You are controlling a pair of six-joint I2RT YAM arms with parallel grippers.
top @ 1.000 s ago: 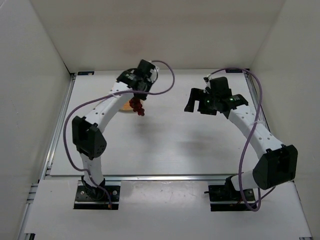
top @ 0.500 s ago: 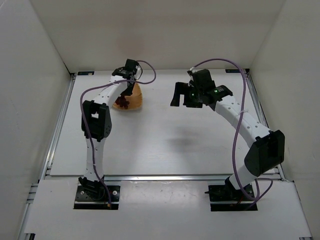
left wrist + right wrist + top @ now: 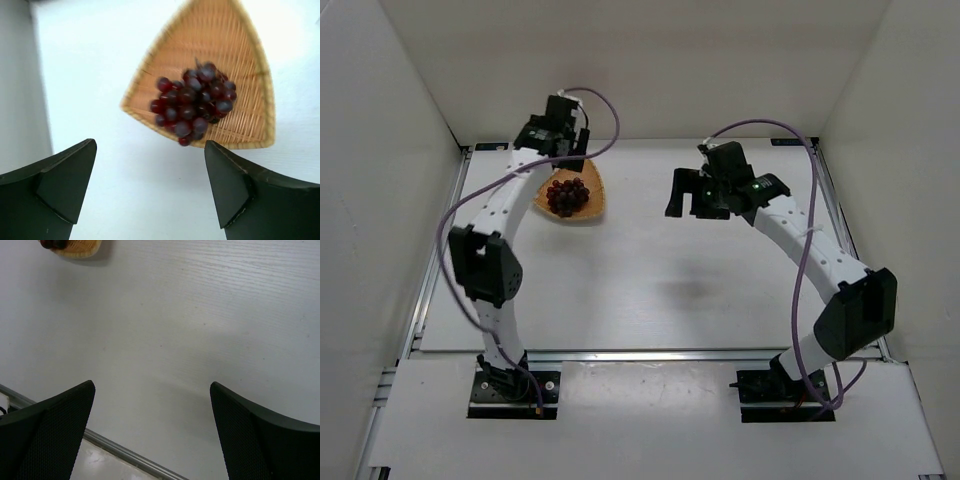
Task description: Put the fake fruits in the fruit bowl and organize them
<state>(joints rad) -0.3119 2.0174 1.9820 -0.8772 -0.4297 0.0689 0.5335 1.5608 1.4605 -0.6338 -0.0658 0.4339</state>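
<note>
A bunch of dark purple-maroon grapes [image 3: 567,196] [image 3: 192,102] lies inside the orange-tan woven fruit bowl [image 3: 594,204] [image 3: 235,45] at the back left of the table. One grape hangs over the bowl's near rim in the left wrist view. My left gripper [image 3: 557,152] [image 3: 150,172] hovers above the bowl, open, with nothing between its fingers. My right gripper [image 3: 688,195] [image 3: 152,415] hangs open and empty over the back middle of the table, to the right of the bowl. A corner of the bowl [image 3: 80,247] shows at the top left of the right wrist view.
White walls enclose the table on three sides. A metal rail [image 3: 435,260] runs along the left edge, and another rail [image 3: 650,352] [image 3: 125,455] along the near edge.
The left gripper has opened and let the grapes go into the bowl, then lifted up above it. The right arm has barely moved over the last half second.
</note>
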